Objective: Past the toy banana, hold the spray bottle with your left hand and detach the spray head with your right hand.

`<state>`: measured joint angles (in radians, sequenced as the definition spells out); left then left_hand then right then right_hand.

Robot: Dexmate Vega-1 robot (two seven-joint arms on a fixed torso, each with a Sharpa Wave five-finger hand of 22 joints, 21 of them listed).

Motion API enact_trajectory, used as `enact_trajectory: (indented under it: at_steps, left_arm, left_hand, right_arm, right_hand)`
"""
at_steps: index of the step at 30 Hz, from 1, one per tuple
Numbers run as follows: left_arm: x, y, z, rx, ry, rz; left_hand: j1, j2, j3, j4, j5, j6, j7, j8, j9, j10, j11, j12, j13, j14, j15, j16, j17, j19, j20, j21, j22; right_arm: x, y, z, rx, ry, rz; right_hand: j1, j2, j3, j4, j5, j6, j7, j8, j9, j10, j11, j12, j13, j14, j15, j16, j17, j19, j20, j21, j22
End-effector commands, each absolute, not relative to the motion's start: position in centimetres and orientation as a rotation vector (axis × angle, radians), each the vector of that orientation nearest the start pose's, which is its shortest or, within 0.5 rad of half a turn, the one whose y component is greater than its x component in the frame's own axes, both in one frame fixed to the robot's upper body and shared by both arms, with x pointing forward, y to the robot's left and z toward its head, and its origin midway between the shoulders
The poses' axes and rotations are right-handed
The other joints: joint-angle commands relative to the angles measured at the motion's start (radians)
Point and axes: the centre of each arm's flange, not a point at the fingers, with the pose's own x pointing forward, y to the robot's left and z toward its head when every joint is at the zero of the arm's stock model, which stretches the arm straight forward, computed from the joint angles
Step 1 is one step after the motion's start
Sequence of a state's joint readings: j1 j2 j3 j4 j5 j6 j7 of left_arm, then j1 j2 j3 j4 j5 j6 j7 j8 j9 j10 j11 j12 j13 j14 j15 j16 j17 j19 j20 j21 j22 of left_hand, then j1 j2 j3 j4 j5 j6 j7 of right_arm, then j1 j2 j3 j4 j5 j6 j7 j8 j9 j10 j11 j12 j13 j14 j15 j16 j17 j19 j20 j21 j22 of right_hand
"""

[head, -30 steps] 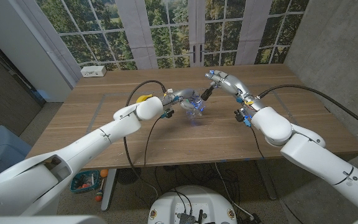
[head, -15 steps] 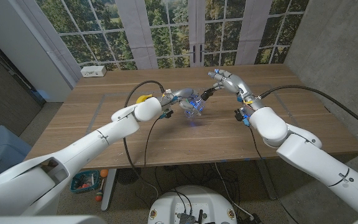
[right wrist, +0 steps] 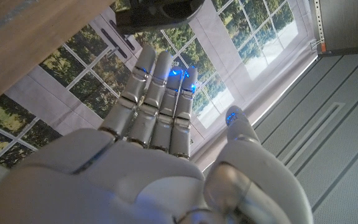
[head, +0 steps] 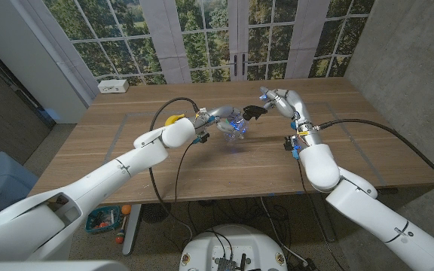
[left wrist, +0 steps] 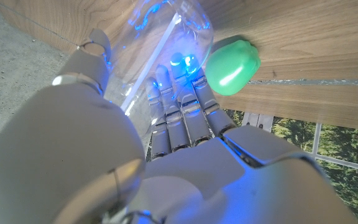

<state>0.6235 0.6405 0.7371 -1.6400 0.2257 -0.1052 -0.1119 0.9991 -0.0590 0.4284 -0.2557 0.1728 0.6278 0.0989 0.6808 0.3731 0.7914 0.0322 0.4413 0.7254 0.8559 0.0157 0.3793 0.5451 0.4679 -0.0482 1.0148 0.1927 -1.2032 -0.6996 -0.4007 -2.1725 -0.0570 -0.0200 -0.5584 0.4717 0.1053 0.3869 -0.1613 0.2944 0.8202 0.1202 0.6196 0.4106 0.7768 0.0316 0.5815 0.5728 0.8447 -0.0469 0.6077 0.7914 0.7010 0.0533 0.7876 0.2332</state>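
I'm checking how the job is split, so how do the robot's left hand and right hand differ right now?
The left hand wraps the clear spray bottle low over the table; the right hand sits higher, its fingers reaching to the black spray head. The left arm comes across past the toy banana; the right arm comes up the other side. Both hands are silver, meet at the same bottle, and carry blue lights.

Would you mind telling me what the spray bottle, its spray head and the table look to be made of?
The spray bottle looks like clear, glossy plastic: the wood grain and the left hand show through it. The spray head appears to be black plastic, probably matte; it is too small to judge finer. The table looks like wood or wood veneer with a smooth finish, showing brown grain in planks.
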Motion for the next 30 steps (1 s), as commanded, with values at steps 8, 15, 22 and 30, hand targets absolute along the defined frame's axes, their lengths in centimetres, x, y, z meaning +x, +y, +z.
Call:
enact_trajectory:
  at_steps: [8,15,22,30]
  left_arm:
    - [59.4,10.4,3.0,1.112,-0.813,-0.454]
    - [59.3,10.1,3.2,1.103,-0.83,-0.466]
    - [59.0,10.0,3.4,1.094,-0.848,-0.484]
    - [58.9,10.3,3.3,1.095,-0.849,-0.504]
  left_hand:
    - [0.196,0.213,0.091,0.085,0.003,0.174,-0.147,0.002,0.004,0.244,-0.233,-0.002,0.003,0.135,-0.254,0.001,0.006,-0.01,-0.069,0.012,0.001]
    - [0.196,0.213,0.091,0.085,0.003,0.173,-0.148,0.001,0.005,0.246,-0.233,-0.003,0.004,0.136,-0.254,0.0,0.007,-0.011,-0.07,0.016,0.0]
    - [0.195,0.213,0.092,0.085,0.003,0.173,-0.145,0.0,0.005,0.245,-0.233,-0.005,0.006,0.137,-0.254,-0.001,0.009,-0.013,-0.07,0.021,-0.001]
    - [0.195,0.213,0.093,0.085,0.003,0.174,-0.147,0.0,0.005,0.245,-0.233,-0.008,0.007,0.138,-0.254,-0.003,0.011,-0.015,-0.071,0.026,-0.002]
  right_arm:
    - [46.0,-19.0,-0.8,-0.452,-0.986,0.002]
    - [46.6,-18.9,-0.3,-0.498,-0.906,0.058]
    - [47.5,-18.8,0.3,-0.541,-0.812,0.083]
    - [48.3,-18.7,0.6,-0.57,-0.789,0.058]
  right_hand:
    - [0.008,0.0,0.03,0.004,0.03,0.143,0.025,0.129,0.062,0.168,-0.003,0.096,0.066,0.143,-0.009,0.032,0.041,0.083,-0.022,0.103,0.017]
    - [-0.039,0.008,0.027,0.027,0.02,0.137,0.024,0.102,0.012,0.138,0.016,0.036,0.01,0.09,0.02,-0.049,-0.032,0.029,-0.013,0.111,0.01]
    - [-0.116,0.013,0.0,0.066,-0.016,0.134,0.035,0.072,-0.028,0.123,0.033,-0.007,-0.027,0.055,0.037,-0.073,-0.041,-0.006,-0.008,0.113,0.002]
    - [-0.257,0.02,-0.052,0.143,-0.108,0.137,0.064,0.025,-0.093,0.088,0.058,-0.083,-0.085,-0.021,0.052,-0.127,-0.081,-0.059,-0.003,0.108,-0.014]
